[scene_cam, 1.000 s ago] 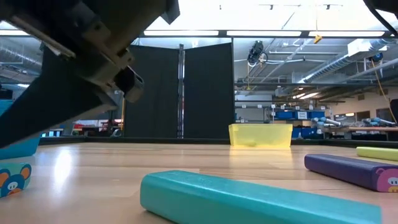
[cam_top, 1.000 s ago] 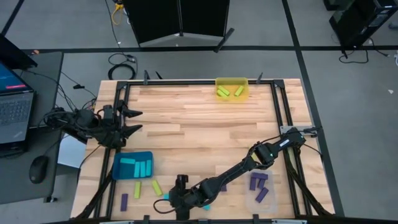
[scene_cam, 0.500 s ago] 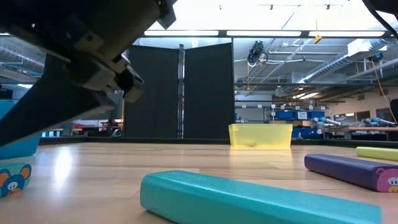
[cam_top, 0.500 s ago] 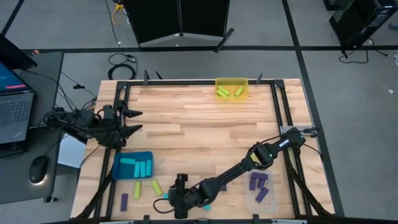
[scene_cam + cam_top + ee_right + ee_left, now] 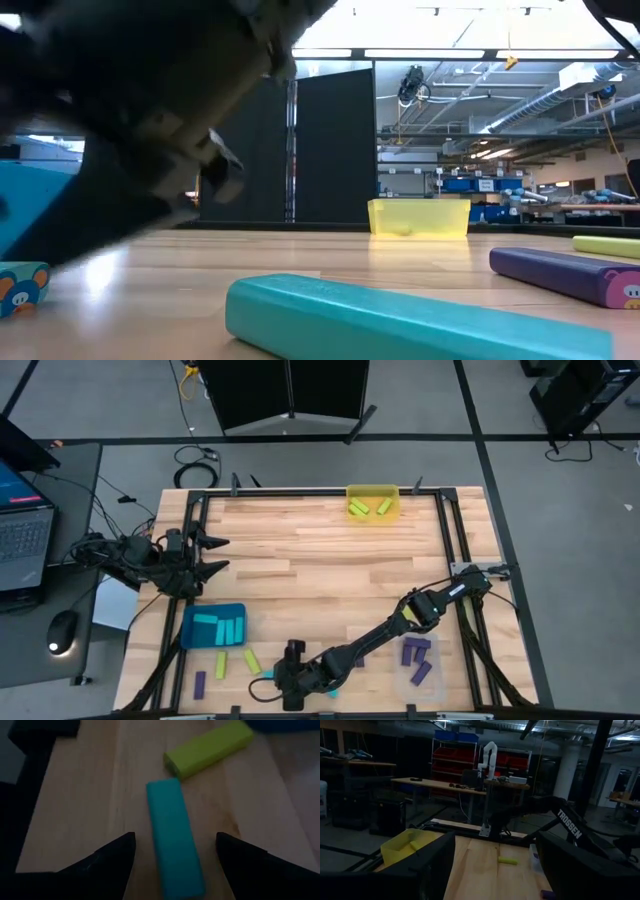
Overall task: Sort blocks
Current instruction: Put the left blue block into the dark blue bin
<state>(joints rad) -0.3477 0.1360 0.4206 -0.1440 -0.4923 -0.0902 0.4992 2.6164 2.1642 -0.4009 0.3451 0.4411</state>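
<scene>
Wooden boards make the table [image 5: 320,550] seen from above. The right hand [image 5: 281,682] reaches low over the near edge, fingers spread wide and holding nothing, with a cyan block [image 5: 264,679] lying right by it. The left hand [image 5: 213,555] waits over the left side, also spread and empty. A teal bin [image 5: 212,626] holds cyan blocks [image 5: 222,628], a yellow bin [image 5: 372,501] at the far edge holds yellow-green blocks [image 5: 367,508], and a clear bin [image 5: 417,663] holds purple blocks [image 5: 416,651]. Loose blocks [image 5: 225,665] lie near the teal bin.

From table height, a cyan block [image 5: 400,320] lies close in front, a purple block [image 5: 565,274] sits to its right, and the yellow bin [image 5: 418,217] stands far back.

The left wrist view shows the yellow bin [image 5: 407,846] and one yellow-green block [image 5: 507,860] on the table.

The right wrist view shows the cyan block [image 5: 174,837] lying between the open fingers [image 5: 112,857], untouched, with a yellow-green block [image 5: 209,748] just beyond it.
</scene>
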